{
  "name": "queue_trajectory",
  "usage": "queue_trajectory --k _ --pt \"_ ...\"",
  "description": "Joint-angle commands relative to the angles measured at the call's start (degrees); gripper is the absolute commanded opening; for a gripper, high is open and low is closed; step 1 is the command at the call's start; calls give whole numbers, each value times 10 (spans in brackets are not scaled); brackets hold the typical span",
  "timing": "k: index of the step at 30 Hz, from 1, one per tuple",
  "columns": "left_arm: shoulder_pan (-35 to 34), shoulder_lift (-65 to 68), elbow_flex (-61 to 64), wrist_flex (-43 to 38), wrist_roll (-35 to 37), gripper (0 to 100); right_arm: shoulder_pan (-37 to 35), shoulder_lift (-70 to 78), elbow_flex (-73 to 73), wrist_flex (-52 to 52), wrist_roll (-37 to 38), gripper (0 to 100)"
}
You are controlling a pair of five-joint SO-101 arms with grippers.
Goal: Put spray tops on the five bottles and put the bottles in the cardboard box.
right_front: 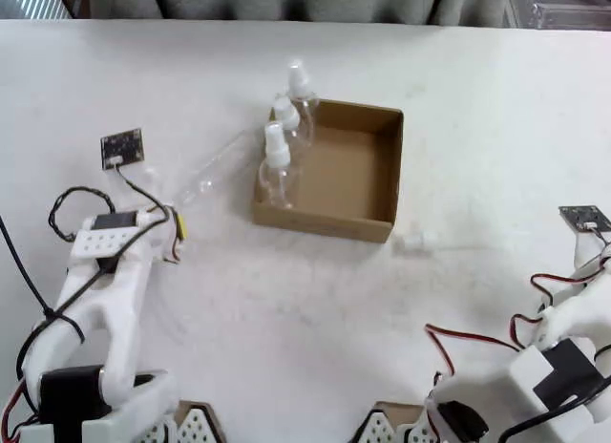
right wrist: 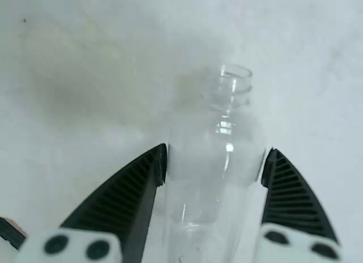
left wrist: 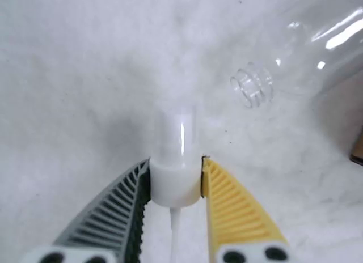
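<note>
**Both jaws loaded, three bottles boxed**

My left jaws are clamped on a white plastic spray top [left wrist: 176, 183]. One ribbed grey pad and one ribbed yellow pad press its smooth round collar from either side, and its thin dip tube runs back between them. Just ahead of these jaws and off to the yellow-pad side, a clear, glossy lying bottle [left wrist: 306, 53] rests on its side on the bench [right_front: 286, 319], its threaded open neck turned toward the spray top, not touching it.

My right jaws grip a second clear bottle, the held bottle [right wrist: 218, 155]. The black ribbed pads sit against its round body, and the bare threaded mouth points away from them.

Beyond the lying bottle stands the brown cardboard box [right_front: 325, 221], square and open-topped. Three capped bottles [right_front: 277, 171] stand upright in a row along its wall nearest the left jaws. A loose spray top [right_front: 412, 241] lies on the bench just outside the box's opposite corner, between the box and the right jaws.

The left arm [right_front: 105, 290] stretches forward low over the bench. The right arm [right_front: 563, 357] is stretched out to the right.
</note>
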Motion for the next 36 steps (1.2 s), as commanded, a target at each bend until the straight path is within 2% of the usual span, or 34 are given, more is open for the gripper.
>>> queue_trajectory --k 1,12,14,17,18,20,23,31,36 --pt "7 -22 -5 -10 -4 20 4 -7 -25 7 16 247" --pt "7 -22 -5 -10 -4 20 -6 0 -25 4 25 235" --pt "7 -22 -5 -10 -4 20 -10 0 -27 4 25 174" --pt "7 -22 -5 -10 -4 20 -15 0 -27 4 25 22" --pt "7 -22 -5 -10 -4 20 -20 -2 -28 4 25 8" --pt "7 -22 -5 -10 -4 20 -22 -7 -28 4 25 46" --pt "7 -22 -5 -10 -4 20 -30 -17 -40 8 20 12" --pt "7 -22 -5 -10 -4 20 -54 -120 -47 75 17 15" --pt "7 -22 -4 -10 -4 20 -65 -185 -38 94 -38 15"
